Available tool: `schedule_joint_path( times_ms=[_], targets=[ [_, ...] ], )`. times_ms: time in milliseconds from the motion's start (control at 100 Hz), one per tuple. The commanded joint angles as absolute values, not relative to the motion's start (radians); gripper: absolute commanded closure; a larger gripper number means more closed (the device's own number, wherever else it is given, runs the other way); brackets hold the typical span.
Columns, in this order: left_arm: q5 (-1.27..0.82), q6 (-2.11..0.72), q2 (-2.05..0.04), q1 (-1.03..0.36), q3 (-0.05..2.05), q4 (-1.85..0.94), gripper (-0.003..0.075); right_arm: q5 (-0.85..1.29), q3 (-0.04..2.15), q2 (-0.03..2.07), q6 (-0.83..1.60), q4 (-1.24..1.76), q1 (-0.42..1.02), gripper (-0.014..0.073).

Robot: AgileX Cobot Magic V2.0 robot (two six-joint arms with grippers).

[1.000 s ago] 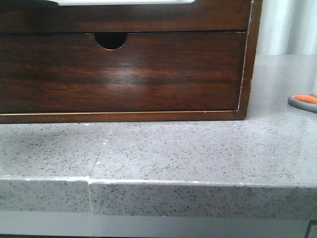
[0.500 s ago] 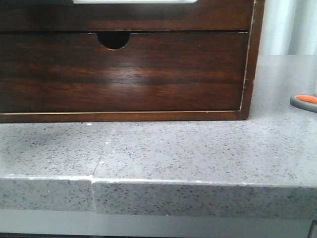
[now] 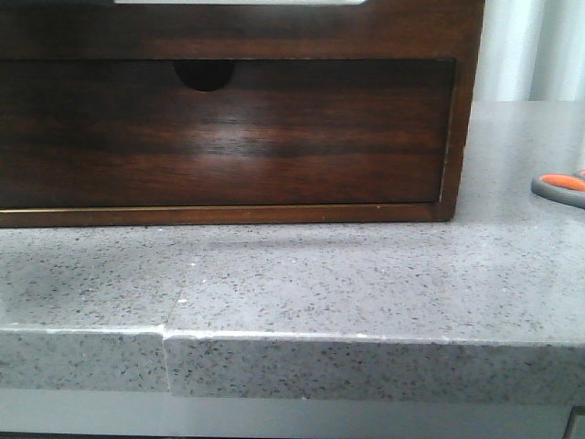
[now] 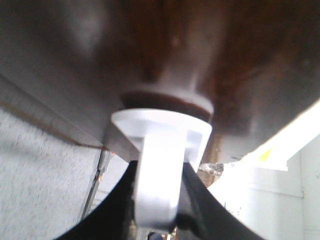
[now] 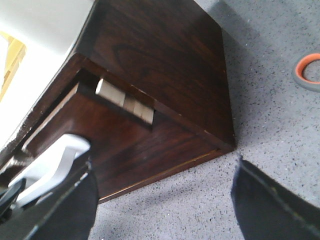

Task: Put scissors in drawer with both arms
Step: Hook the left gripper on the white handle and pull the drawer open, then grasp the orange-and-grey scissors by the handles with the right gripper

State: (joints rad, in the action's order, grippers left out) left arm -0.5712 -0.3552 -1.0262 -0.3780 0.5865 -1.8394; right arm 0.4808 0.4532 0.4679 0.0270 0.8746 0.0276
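The grey speckled countertop [image 3: 366, 274] is seen nearest in the front view, with a seam in its front edge. On it, at the far right edge of that view, the scissors [image 3: 559, 187] are laid flat, well apart from the wooden cabinet [image 3: 462, 110]; only a grey handle loop lined in orange is shown, so the long axis and the way the blades point cannot be told. In the right wrist view the same loop [image 5: 307, 70] is cut by the frame edge.

The right gripper [image 5: 165, 200] is held wide, its dark fingers apart over bare countertop in front of the cabinet's corner. The left gripper [image 4: 159, 200] is closed around a white knob [image 4: 162, 125] set against dark wood.

Farther back, the notched drawer front [image 3: 228, 137] sits flush in the cabinet. Above it, the drawer [image 5: 100, 130] is seen pulled out somewhat in the right wrist view.
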Motion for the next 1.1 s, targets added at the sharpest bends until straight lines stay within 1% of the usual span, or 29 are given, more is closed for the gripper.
schedule_joint_path(
  times_ms=[0, 210, 390, 550, 600, 670, 680, 710, 720, 740, 790, 810, 820, 850, 870, 940, 1090],
  targets=[
    [-0.593, -0.436, -0.950, -0.422, 0.587, -1.820, 0.0740, 0.439, 0.486, 0.481, 0.030, 0.888, 0.021, 0.0096],
    [-0.523, -0.406, -0.840, -0.508, 0.529, -1.856, 0.0740, 0.439, 0.486, 0.481, 0.030, 0.888, 0.021, 0.0096],
    [-0.415, -0.365, -0.744, -0.579, 0.494, -1.856, 0.0740, 0.444, 0.486, 0.481, 0.030, 0.888, 0.021, 0.0096],
    [-0.406, -0.359, -0.722, -0.597, 0.462, -1.856, 0.0738, 0.445, 0.486, 0.481, 0.030, 0.888, 0.021, 0.0096],
    [-0.406, -0.359, -0.722, -0.597, 0.462, -1.856, 0.0727, 0.445, 0.486, 0.481, 0.030, 0.888, 0.021, 0.0096],
    [-0.400, -0.359, -0.722, -0.597, 0.462, -1.856, 0.0649, 0.445, 0.486, 0.481, 0.030, 0.888, 0.021, 0.0096],
    [-0.400, -0.359, -0.722, -0.597, 0.462, -1.856, 0.0611, 0.445, 0.486, 0.481, 0.030, 0.888, 0.021, 0.0096],
    [-0.400, -0.359, -0.722, -0.597, 0.462, -1.856, 0.0568, 0.445, 0.486, 0.481, 0.030, 0.888, 0.021, 0.0096],
    [-0.400, -0.359, -0.722, -0.597, 0.462, -1.856, 0.0536, 0.445, 0.486, 0.481, 0.030, 0.888, 0.021, 0.0096],
    [-0.400, -0.359, -0.722, -0.597, 0.462, -1.856, 0.0503, 0.445, 0.486, 0.481, 0.030, 0.888, 0.021, 0.0096],
    [-0.400, -0.359, -0.722, -0.597, 0.462, -1.856, 0.0365, 0.446, 0.486, 0.481, 0.030, 0.888, 0.021, 0.0096],
    [-0.400, -0.359, -0.722, -0.597, 0.462, -1.856, 0.0333, 0.446, 0.486, 0.481, 0.030, 0.888, 0.021, 0.0096],
    [-0.400, -0.359, -0.720, -0.597, 0.462, -1.856, 0.0289, 0.446, 0.486, 0.481, 0.030, 0.888, 0.021, 0.0096],
    [-0.397, -0.359, -0.720, -0.597, 0.462, -1.856, 0.0249, 0.449, 0.486, 0.481, 0.030, 0.888, 0.021, 0.0096],
    [-0.397, -0.359, -0.718, -0.597, 0.462, -1.856, 0.0206, 0.451, 0.486, 0.481, 0.030, 0.888, 0.021, 0.0096],
    [-0.395, -0.359, -0.709, -0.597, 0.462, -1.854, 0.0152, 0.455, 0.486, 0.481, 0.030, 0.888, 0.021, 0.0096],
    [-0.384, -0.359, -0.647, -0.597, 0.462, -1.848, 0.0152, 0.458, 0.486, 0.481, 0.030, 0.888, 0.021, 0.0096]
  ],
)
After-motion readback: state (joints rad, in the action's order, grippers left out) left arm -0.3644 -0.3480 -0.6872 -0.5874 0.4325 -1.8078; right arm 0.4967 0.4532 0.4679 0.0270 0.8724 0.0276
